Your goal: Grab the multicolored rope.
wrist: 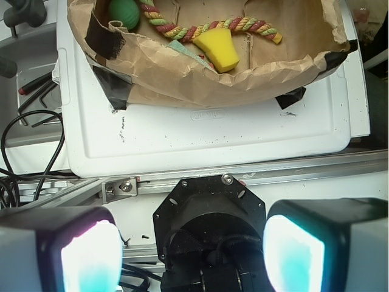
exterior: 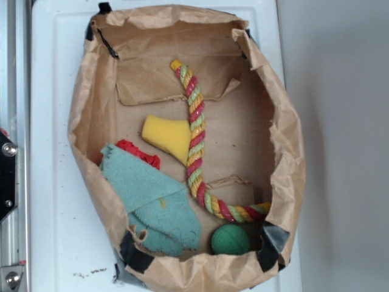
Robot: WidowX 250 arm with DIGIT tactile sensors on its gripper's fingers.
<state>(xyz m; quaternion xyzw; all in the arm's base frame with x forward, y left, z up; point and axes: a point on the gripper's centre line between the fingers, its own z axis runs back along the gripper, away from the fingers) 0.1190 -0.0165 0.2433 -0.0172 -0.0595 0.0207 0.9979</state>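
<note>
The multicolored rope [exterior: 196,143], twisted from red-pink, yellow and light green strands, lies inside a brown paper bag [exterior: 85,109]. It runs from the bag's far side down the middle, then bends right along the near wall. In the wrist view the rope [wrist: 206,27] shows at the top, inside the bag [wrist: 200,79]. My gripper [wrist: 191,255] is open, its two fingers [wrist: 91,258] wide apart with nothing between them. It hangs over the robot's black base [wrist: 209,213], well short of the bag. The exterior view does not show the gripper.
In the bag beside the rope lie a yellow sponge [exterior: 169,135], a teal fuzzy cloth [exterior: 152,201], a small red fabric piece [exterior: 138,152] and a green ball [exterior: 230,239]. The bag sits on a white platform [exterior: 51,182]. Black cables [wrist: 24,140] lie left of it.
</note>
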